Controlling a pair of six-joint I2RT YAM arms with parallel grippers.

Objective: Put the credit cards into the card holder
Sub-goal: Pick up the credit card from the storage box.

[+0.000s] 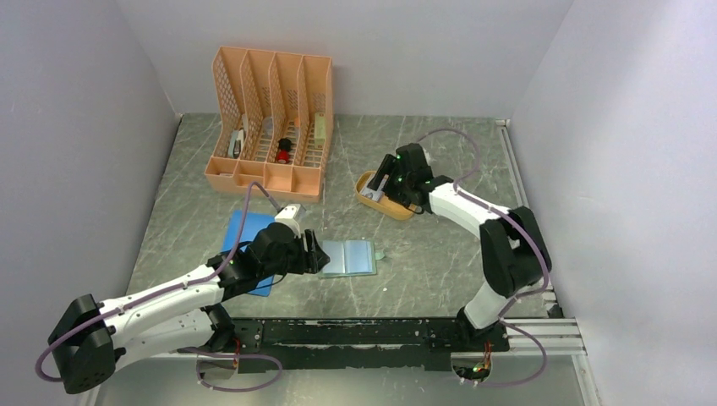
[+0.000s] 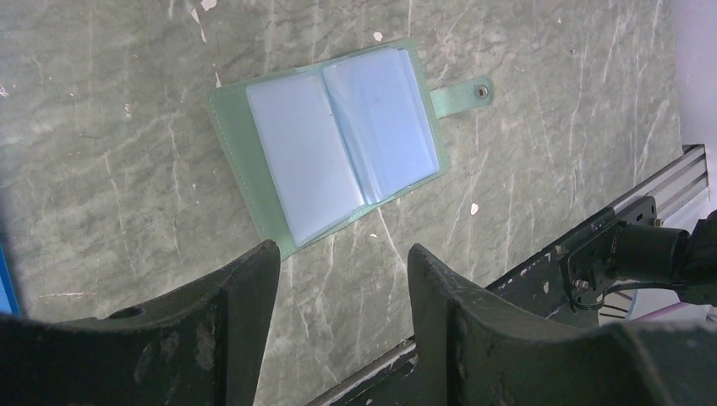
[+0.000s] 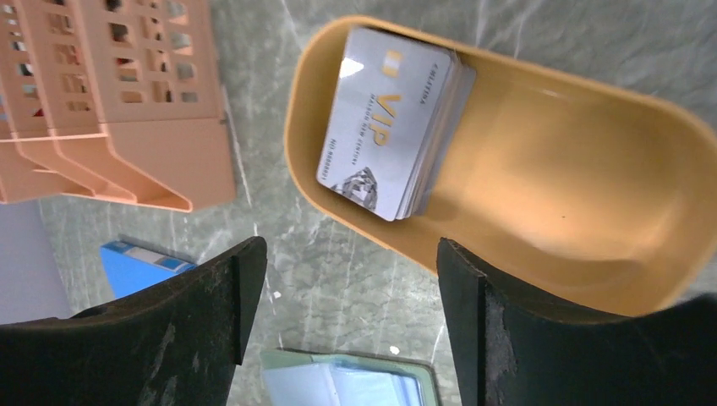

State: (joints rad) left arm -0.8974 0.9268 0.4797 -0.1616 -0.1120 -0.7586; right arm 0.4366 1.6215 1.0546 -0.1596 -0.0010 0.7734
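From above, my left end effector (image 1: 319,255) sits low over the grey-green marbled worktop (image 1: 423,254), just beside the left edge of the small sage-green folding card holder (image 1: 349,258), which lies opened flat near the middle. A flat blue pad (image 1: 243,234) lies partly under my left arm. My right end effector (image 1: 385,191) hangs over the mustard-yellow oval tray (image 1: 397,208), well apart from the card holder. A peach plastic latticed file organiser (image 1: 270,118) stands at the back.

In the left wrist view, my left end effector (image 2: 342,272) is spread with nothing between its fingers (image 2: 254,292). The card holder (image 2: 338,144) lies open just beyond them, its pale blue clear pockets facing up and its snap-button tab (image 2: 463,95) sticking out on the far side.

In the right wrist view, my right end effector (image 3: 347,275) is spread wide and holds nothing. Beyond it, the silver-grey credit cards (image 3: 389,118) with gold print lie stacked in one end of the tray (image 3: 583,288). The organiser (image 3: 127,110), a corner of the blue pad (image 3: 139,264) and an edge of the card holder (image 3: 347,381) show around them.
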